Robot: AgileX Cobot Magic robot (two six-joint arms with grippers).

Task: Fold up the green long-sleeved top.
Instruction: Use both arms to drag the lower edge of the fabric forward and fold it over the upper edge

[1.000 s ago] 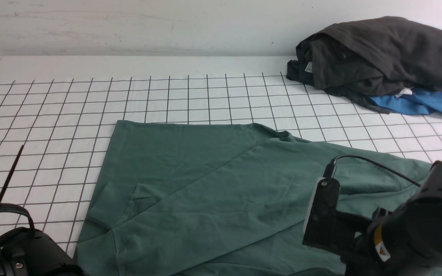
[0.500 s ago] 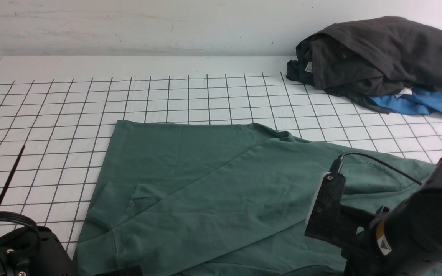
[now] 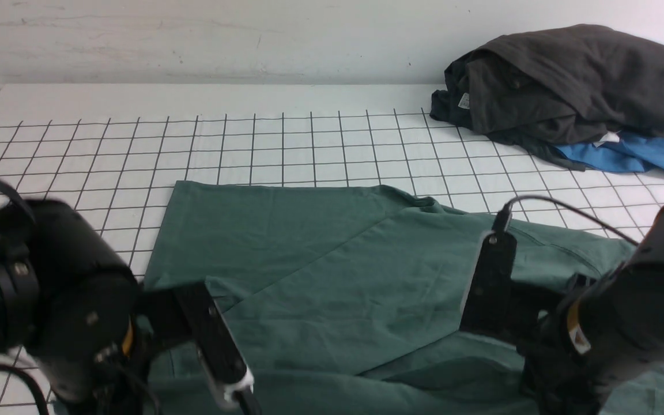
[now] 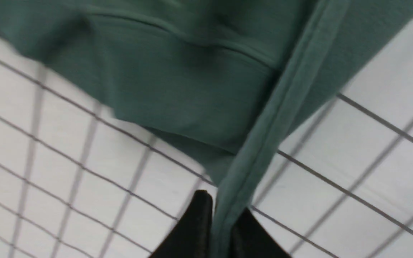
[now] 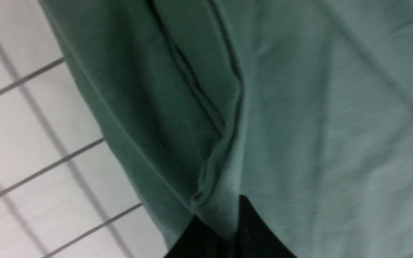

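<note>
The green long-sleeved top (image 3: 309,253) lies spread on the gridded table (image 3: 251,144), with one sleeve folded diagonally across its body. My left gripper (image 4: 221,229) is shut on a hem edge of the top (image 4: 177,71), which hangs above the grid. My right gripper (image 5: 224,229) is shut on a fold of the top (image 5: 299,107). In the front view the left arm (image 3: 49,300) stands at the near left and the right arm (image 3: 626,323) at the near right, both over the top's near edge. Their fingertips are hidden there.
A dark charcoal-grey garment (image 3: 568,80) is heaped at the far right of the table, over a bright blue garment (image 3: 626,155). A white wall runs behind the table's far edge.
My left arm has risen and moved into view from the near left corner. My right arm has risen a little. The top's near edge has lifted and a fold shows between the arms.
</note>
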